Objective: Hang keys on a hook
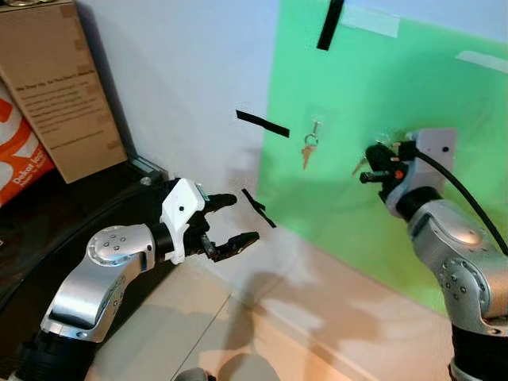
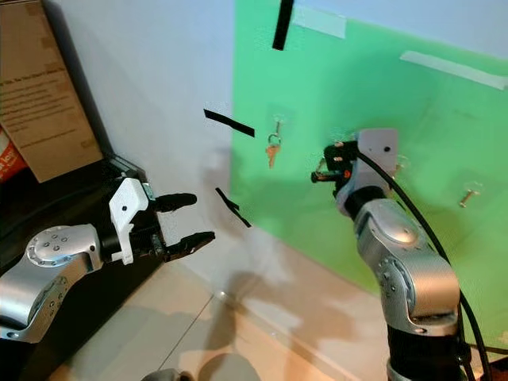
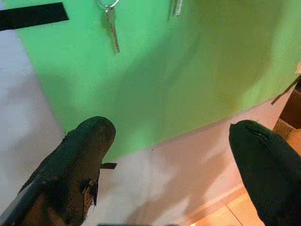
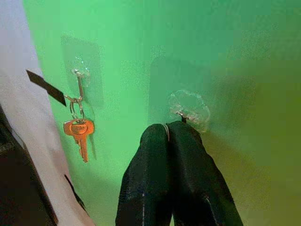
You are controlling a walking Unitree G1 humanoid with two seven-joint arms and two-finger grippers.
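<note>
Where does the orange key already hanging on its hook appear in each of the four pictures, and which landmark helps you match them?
Left eye view: orange key hangs on the green board, near its left edge, above centre.
Right eye view: orange key, left of the right gripper.
Left wrist view: a key at the top, looking silvery here.
Right wrist view: orange key at left, beside the shut fingers.
Shared landmark: the black tape strip just left of the key.

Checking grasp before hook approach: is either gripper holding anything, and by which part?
Right gripper: jaws shut on a key ring, at the clear hook; its key dangles. Left gripper: open, nothing.
</note>
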